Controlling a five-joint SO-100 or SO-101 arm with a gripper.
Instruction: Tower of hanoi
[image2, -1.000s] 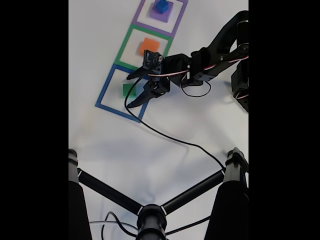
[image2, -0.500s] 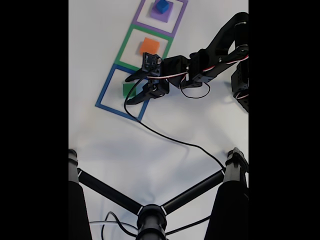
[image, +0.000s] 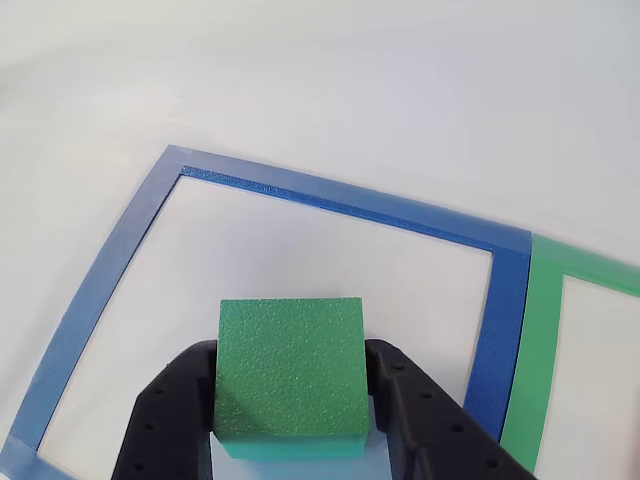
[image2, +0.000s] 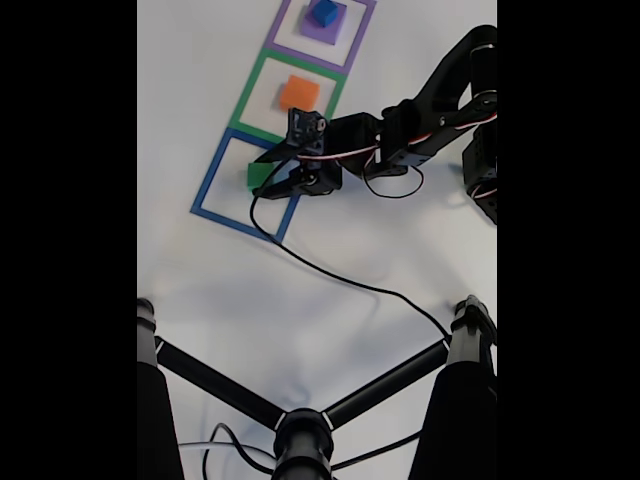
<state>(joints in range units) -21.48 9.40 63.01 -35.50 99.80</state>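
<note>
Tool (image: 290, 400) set astride the green block (image: 291, 375), one black finger (image: 165, 410) against each side face, narrowed to the block's width and seemingly gripping it, though still resting on the white bench (image: 400, 80) inside the blue tape square (image: 330, 195). Seen from the fixed view, block (image2: 258, 174) sits at the tool's tip toward the bench's left edge, with the orange block (image2: 299, 93) in the green tape square (image2: 243, 100) next along toward the top edge, and the blue cube (image2: 325, 12) atop the purple slab (image2: 316, 28) beyond. Probably a straight lift next, with the block squarely between the fingers.
</note>
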